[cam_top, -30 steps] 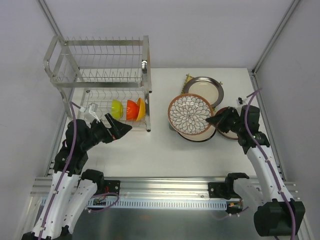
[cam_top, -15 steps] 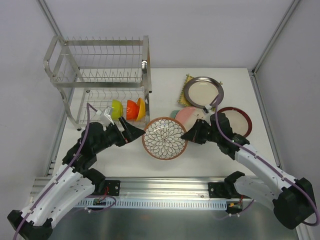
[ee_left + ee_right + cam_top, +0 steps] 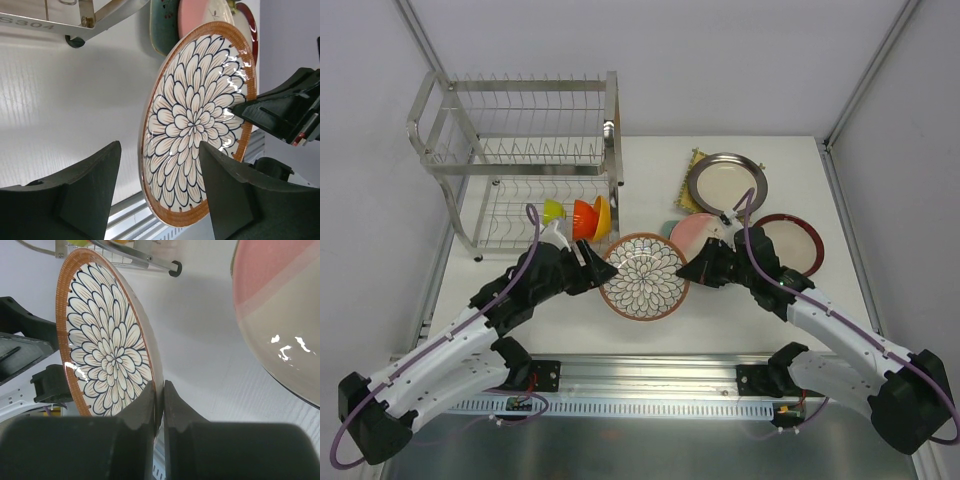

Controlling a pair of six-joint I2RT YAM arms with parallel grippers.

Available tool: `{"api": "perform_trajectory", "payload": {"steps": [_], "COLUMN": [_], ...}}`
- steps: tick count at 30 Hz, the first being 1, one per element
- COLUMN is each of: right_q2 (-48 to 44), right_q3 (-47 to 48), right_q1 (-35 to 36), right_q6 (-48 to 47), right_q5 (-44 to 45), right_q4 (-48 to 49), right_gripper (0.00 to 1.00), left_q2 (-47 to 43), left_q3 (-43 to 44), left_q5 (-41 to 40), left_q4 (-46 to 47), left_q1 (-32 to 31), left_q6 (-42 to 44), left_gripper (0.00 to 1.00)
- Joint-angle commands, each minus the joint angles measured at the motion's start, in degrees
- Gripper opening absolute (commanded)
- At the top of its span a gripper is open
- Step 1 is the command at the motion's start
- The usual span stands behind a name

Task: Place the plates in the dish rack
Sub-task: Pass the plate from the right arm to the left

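Note:
The brown-rimmed petal-pattern plate (image 3: 643,277) hangs tilted above the table in front of the dish rack (image 3: 520,170). My right gripper (image 3: 695,270) is shut on its right rim, and the right wrist view shows the pinch (image 3: 161,390) on the plate (image 3: 107,350). My left gripper (image 3: 600,275) is open at the plate's left rim. In the left wrist view the plate's (image 3: 195,125) edge stands between the spread fingers (image 3: 90,185), with a gap at each side. More plates lie at the back right: dark-rimmed cream (image 3: 725,183), pink-and-white (image 3: 698,232), red-rimmed (image 3: 790,243), yellow woven square (image 3: 685,175).
Green (image 3: 553,211), orange (image 3: 583,218) and yellow (image 3: 603,218) bowls stand in the rack's lower tier, just behind the left gripper. A teal dish (image 3: 667,228) peeks from under the pink plate. The rack's foot (image 3: 175,267) is close to the held plate.
The right gripper brought the petal plate from the pile to the table's middle. The left arm swung right to meet it, and its jaws have narrowed around the plate's left rim.

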Motion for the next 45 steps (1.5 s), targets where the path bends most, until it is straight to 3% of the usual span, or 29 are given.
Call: {"api": "perform_trajectory", "payload": {"steps": [1, 7, 20, 29, 31, 34, 37, 40, 45], "right_q2": [-1.65, -1.65, -1.83, -1.65, -1.65, -1.83, -2.44, -3.76, -6.57], "right_q3": [3.86, 2.72, 0.08, -0.97, -0.97, -1.15, -1.15, -0.89, 0.78], "right_q1": [0.51, 0.51, 0.51, 0.42, 0.42, 0.51, 0.42, 0.51, 0.51], "right_q6": [2.70, 3.14, 4.11, 2.17, 1.74, 0.95, -0.19, -2.56, -7.93], "right_q5": [-2.04, -2.22, -1.69, -1.07, -1.16, -2.21, -2.83, -3.01, -1.17], "right_q4": [10.43, 12.01, 14.39, 11.93, 11.75, 11.84, 11.31, 9.73, 3.42], "right_gripper": [0.01, 0.01, 0.01, 0.04, 0.13, 0.45, 0.65, 0.78, 0.90], "left_q2": [1.65, 5.17, 5.79, -2.99, -5.80, -8.27, -8.63, -8.36, -9.15], "left_q3": [1.59, 2.47, 2.74, 0.63, -0.07, -0.17, 0.45, 1.50, 3.96], "left_q5": [-4.36, -4.54, -4.37, -8.84, -9.90, -10.96, -10.96, -10.96, -8.86], "left_q4": [1.94, 2.02, 2.73, 2.82, 2.73, 2.73, 2.55, 2.46, 2.38], "left_q1": [-1.96, -3.54, -5.21, -5.30, -5.30, -5.30, -5.30, -5.30, -5.30], "left_q6": [1.68, 2.65, 3.79, 9.42, 10.29, 12.40, 15.12, 18.11, 25.83], "left_gripper": [0.62, 0.50, 0.00, 0.00, 0.00, 0.00, 0.00, 0.00, 0.00]}}
